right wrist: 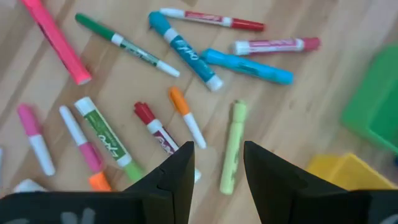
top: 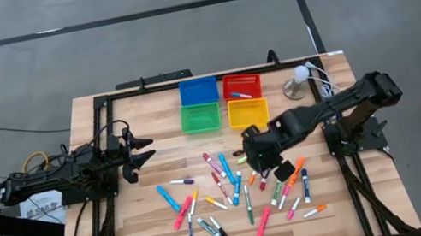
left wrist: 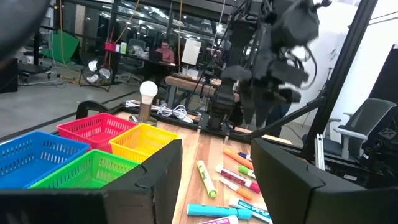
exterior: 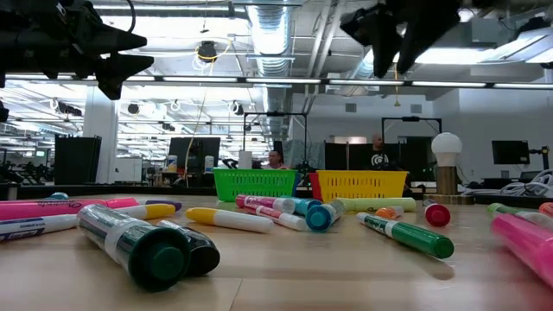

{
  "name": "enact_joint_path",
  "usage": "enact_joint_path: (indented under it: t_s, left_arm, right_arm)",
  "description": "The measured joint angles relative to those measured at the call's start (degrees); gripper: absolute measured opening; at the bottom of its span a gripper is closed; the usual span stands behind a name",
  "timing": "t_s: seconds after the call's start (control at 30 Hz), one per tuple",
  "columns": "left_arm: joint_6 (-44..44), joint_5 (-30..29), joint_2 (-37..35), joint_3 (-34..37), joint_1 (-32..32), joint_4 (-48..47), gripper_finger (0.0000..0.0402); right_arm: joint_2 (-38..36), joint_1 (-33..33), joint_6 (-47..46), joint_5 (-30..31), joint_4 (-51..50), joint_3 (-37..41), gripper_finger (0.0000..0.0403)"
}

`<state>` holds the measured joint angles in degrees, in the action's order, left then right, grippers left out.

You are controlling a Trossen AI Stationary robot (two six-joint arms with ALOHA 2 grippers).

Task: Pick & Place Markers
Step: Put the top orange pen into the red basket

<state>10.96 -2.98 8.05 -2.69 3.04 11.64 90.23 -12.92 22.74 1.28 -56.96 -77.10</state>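
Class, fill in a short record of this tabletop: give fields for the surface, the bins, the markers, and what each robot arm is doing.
surface: wooden table
bins: blue bin, red bin, green bin, yellow bin, set as a square block
markers: scattered markers on the table; one in the red bin
left gripper: raised at the left side, fingers apart, empty
right gripper: above the markers, fingers apart, over a light green marker

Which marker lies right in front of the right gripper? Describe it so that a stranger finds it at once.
Start at the yellow bin and go toward the scattered markers. Under the open right gripper lies a yellow-green marker. It is the only marker that is one pale lime colour all over; the orange-capped marker beside it has a white barrel.
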Motion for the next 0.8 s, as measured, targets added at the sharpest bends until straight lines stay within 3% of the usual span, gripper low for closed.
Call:
enact_joint_path:
  t_s: [0.2, 0.43, 0.63, 0.8]
  left_arm:
    - [0.0, 0.0, 0.0, 0.0, 0.0, 0.0, 0.0191]
    - [0.0, 0.0, 0.0, 0.0, 0.0, 0.0, 0.0191]
    - [0.0, 0.0, 0.0, 0.0, 0.0, 0.0, 0.0191]
    - [0.0, 0.0, 0.0, 0.0, 0.0, 0.0, 0.0191]
  right_arm:
    - [0.0, -0.5, 1.6, 0.0, 10.7, 5.5, 0.0129]
    - [0.0, 1.1, -6.1, -0.2, 15.6, 7.3, 0.0129]
    - [1.0, 1.3, 0.3, -7.2, 15.9, 7.3, 0.0129]
    - [6.8, 1.3, 4.5, -7.5, 15.2, 7.3, 0.0129]
